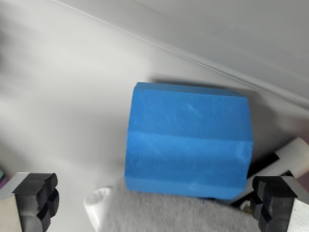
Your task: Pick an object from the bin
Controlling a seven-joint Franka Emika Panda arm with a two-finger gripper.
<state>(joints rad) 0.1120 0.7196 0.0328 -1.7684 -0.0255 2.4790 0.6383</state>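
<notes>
A blue foam block (189, 140) with faceted sides lies in the white bin (63, 111), filling the middle of the wrist view. My gripper (157, 200) hangs just above it, open, with one black fingertip (36, 198) at the lower left and the other at the lower right; the block's near edge sits between them. A grey fuzzy object (174, 215) lies under the block's near edge, between the fingers. Nothing is held.
The bin's wall rim (217, 65) runs diagonally across the top right. A white cylindrical piece (294, 157) pokes out at the right of the block, and a small white tube end (96, 203) shows at the lower left of the grey object.
</notes>
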